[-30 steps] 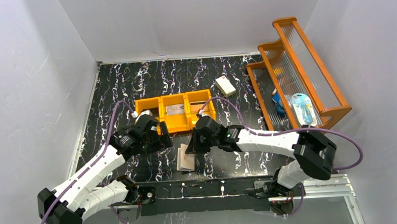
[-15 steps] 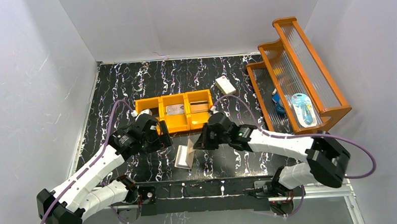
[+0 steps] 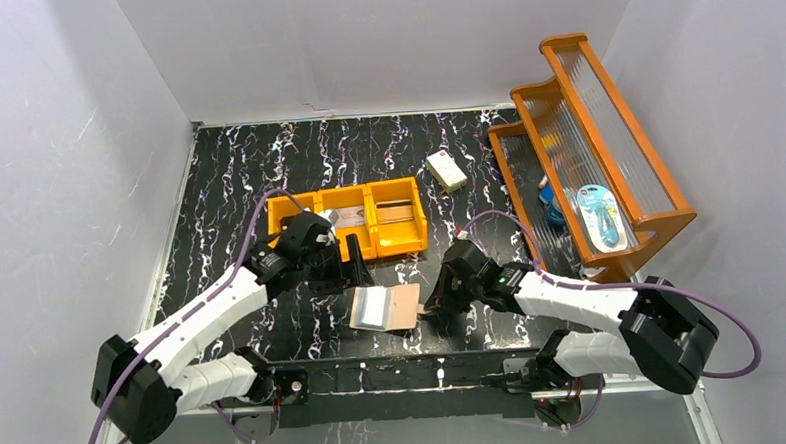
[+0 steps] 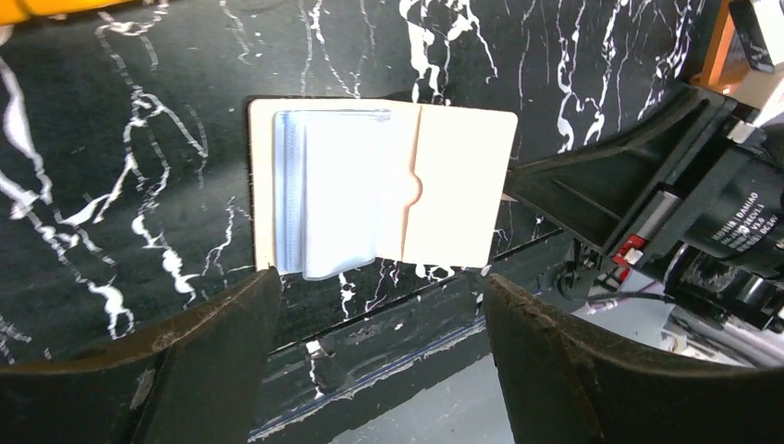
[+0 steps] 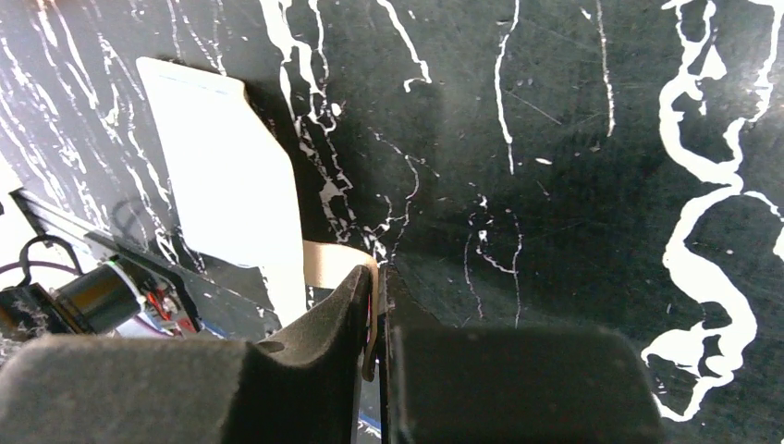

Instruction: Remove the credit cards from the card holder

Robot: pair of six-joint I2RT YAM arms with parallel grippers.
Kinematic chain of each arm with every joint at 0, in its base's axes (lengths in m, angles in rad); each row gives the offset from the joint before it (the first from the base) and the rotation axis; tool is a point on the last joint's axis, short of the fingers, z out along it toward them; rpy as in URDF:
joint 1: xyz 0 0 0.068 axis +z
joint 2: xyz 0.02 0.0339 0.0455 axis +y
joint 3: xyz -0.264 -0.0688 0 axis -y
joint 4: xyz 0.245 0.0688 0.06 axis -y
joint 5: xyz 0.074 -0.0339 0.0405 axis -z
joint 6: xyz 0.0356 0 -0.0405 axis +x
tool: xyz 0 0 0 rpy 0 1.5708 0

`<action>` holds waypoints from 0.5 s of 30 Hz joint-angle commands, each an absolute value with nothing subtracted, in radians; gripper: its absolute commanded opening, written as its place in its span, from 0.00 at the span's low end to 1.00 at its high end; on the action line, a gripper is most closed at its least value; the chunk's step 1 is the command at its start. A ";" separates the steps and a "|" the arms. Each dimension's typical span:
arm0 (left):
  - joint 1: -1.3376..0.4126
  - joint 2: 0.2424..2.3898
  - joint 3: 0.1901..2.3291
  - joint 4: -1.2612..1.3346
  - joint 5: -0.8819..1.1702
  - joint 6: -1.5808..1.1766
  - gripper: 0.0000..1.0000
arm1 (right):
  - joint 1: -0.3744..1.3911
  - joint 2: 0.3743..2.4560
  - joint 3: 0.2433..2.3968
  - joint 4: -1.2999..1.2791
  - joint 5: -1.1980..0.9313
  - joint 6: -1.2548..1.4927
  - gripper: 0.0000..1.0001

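The card holder (image 3: 385, 307) lies open and flat near the table's front edge, with its peach panel on the right and pale blue-grey pockets (image 4: 333, 194) on the left. No card edge shows in the pockets. My right gripper (image 3: 433, 306) is shut on the holder's tan snap tab (image 5: 335, 264) at its right edge; the peach panel (image 5: 226, 176) shows beside it in the right wrist view. My left gripper (image 3: 357, 268) hangs open and empty just behind the holder, its fingers (image 4: 185, 370) spread narrower than the holder. A silver-grey card (image 3: 344, 217) lies in the orange bin, partly hidden by the left arm.
The orange three-compartment bin (image 3: 410, 243) stands just behind the holder. A thick white box (image 3: 447, 170) lies further back. An orange tiered rack (image 3: 605, 123) with blue items stands at the right. The metal base rail (image 3: 426, 373) runs along the front edge.
My right gripper has pulled the tab to the right, swinging the holder from half-raised to open and flat. My left arm has moved right, just behind the holder.
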State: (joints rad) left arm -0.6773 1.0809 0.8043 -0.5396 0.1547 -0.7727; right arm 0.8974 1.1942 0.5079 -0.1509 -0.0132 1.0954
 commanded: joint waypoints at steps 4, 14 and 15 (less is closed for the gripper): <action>-0.684 1.181 0.814 -0.480 0.249 -0.741 0.78 | 0.891 1.252 0.533 -0.175 0.036 1.072 0.17; -0.708 1.304 0.790 -0.413 0.301 -0.769 0.75 | 0.890 1.296 0.534 -0.160 0.036 1.060 0.17; -0.711 1.307 0.791 -0.408 0.303 -0.770 0.74 | 0.890 1.296 0.534 -0.159 0.034 1.060 0.17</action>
